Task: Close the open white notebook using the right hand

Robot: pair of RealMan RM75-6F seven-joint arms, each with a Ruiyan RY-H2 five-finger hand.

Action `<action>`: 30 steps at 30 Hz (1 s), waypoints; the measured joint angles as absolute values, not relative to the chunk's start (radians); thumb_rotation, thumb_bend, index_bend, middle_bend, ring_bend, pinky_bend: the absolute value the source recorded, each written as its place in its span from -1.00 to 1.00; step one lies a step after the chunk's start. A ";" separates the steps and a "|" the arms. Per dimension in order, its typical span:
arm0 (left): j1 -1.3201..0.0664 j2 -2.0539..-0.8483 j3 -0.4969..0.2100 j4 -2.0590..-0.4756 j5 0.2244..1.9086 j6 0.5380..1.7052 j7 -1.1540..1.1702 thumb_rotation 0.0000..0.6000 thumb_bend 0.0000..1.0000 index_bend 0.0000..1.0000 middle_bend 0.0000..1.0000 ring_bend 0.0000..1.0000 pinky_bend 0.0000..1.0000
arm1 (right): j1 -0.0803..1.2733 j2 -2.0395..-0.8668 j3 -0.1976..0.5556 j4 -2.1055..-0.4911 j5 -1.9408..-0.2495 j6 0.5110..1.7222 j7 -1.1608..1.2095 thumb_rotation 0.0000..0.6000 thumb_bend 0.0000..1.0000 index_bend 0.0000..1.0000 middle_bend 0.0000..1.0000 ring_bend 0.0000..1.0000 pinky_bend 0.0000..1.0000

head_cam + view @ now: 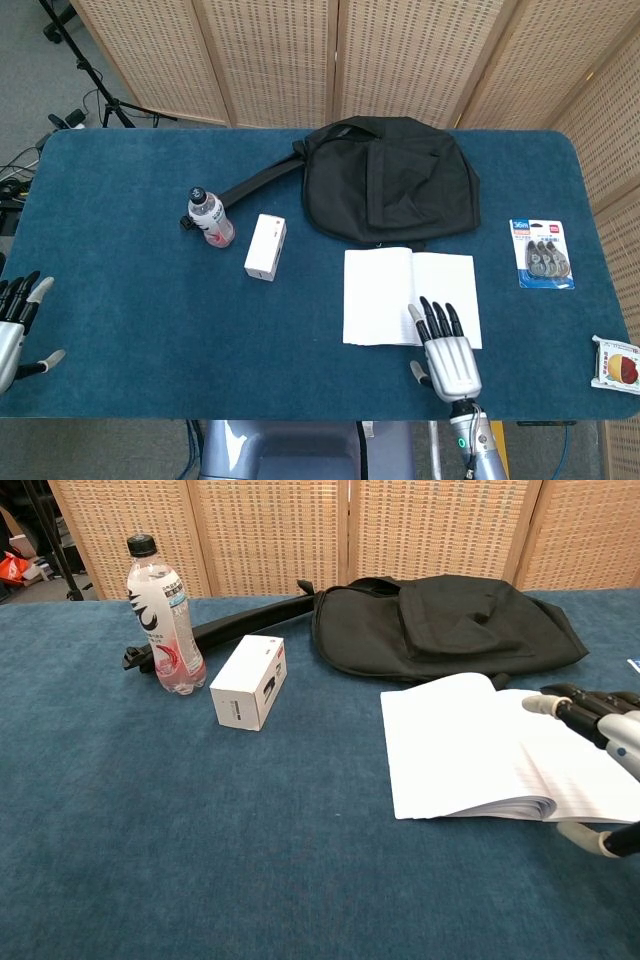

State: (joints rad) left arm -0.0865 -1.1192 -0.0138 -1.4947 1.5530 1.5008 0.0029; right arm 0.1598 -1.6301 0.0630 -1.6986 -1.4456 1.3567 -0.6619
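The white notebook (390, 290) (470, 745) lies open and flat on the blue table, just in front of the black bag. My right hand (448, 352) (600, 730) hovers palm down over the notebook's near right page, fingers straight and spread, holding nothing. Its fingertips (436, 310) reach over the lower part of the right page. At the table's left edge, far from the notebook, sits my left hand (18, 318), fingers spread and empty; the chest view does not show it.
A black bag (388, 180) (440, 620) with a long strap lies behind the notebook. A small white box (265, 247) (250, 681) and a bottle (211, 216) (163, 615) sit to the left. A blister pack (541, 253) and a snack packet (617, 365) lie right.
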 measured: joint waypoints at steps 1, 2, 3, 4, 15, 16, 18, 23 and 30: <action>-0.086 -1.120 -0.014 -1.494 1.553 1.502 0.002 0.84 -0.87 -1.00 -1.00 -1.00 -1.00 | 0.163 -1.635 0.065 -1.693 -1.443 1.355 -0.660 1.00 -0.38 -1.00 -1.00 -1.00 -1.00; -0.086 -1.120 -0.014 -1.493 1.553 1.502 0.001 0.84 -0.87 -1.00 -1.00 -1.00 -1.00 | 0.166 -1.639 0.067 -1.688 -1.441 1.353 -0.658 1.00 -0.38 -1.00 -1.00 -1.00 -1.00; -0.086 -1.120 -0.014 -1.493 1.553 1.502 0.000 0.84 -0.87 -1.00 -1.00 -1.00 -1.00 | 0.168 -1.642 0.069 -1.685 -1.439 1.352 -0.656 1.00 -0.38 -1.00 -1.00 -1.00 -1.00; -0.086 -1.120 -0.014 -1.492 1.553 1.501 0.000 0.84 -0.87 -1.00 -1.00 -1.00 -1.00 | 0.171 -1.647 0.072 -1.680 -1.438 1.351 -0.652 1.00 -0.38 -1.00 -1.00 -1.00 -1.00; -0.089 -1.121 -0.012 -1.493 1.555 1.497 0.000 0.84 -0.87 -1.00 -1.00 -1.00 -1.00 | 0.191 -1.693 0.085 -1.627 -1.449 1.361 -0.608 1.00 -0.38 -1.00 -1.00 -1.00 -1.00; -0.089 -1.120 -0.012 -1.493 1.555 1.498 -0.001 0.84 -0.87 -1.00 -1.00 -1.00 -1.00 | 0.193 -1.699 0.086 -1.617 -1.455 1.365 -0.601 1.00 -0.38 -1.00 -1.00 -1.00 -1.00; -0.088 -1.120 -0.012 -1.494 1.556 1.499 -0.002 0.84 -0.87 -1.00 -1.00 -1.00 -1.00 | 0.195 -1.707 0.087 -1.604 -1.460 1.371 -0.594 1.00 -0.38 -1.00 -1.00 -1.00 -1.00; -0.089 -1.119 -0.010 -1.493 1.557 1.498 -0.003 0.84 -0.87 -1.00 -1.00 -1.00 -1.00 | 0.199 -1.727 0.088 -1.575 -1.454 1.372 -0.584 1.00 -0.38 -1.00 -1.00 -1.00 -1.00; -0.090 -1.121 -0.006 -1.496 1.567 1.498 0.001 0.84 -0.87 -1.00 -1.00 -1.00 -1.00 | 0.210 -1.749 0.096 -1.547 -1.426 1.354 -0.564 1.00 -0.38 -1.00 -1.00 -1.00 -1.00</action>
State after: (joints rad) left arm -0.0902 -1.1208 -0.0062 -1.4961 1.5667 1.4984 0.0007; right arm 0.2097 -1.7488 0.0958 -1.5472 -1.4258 1.3537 -0.5637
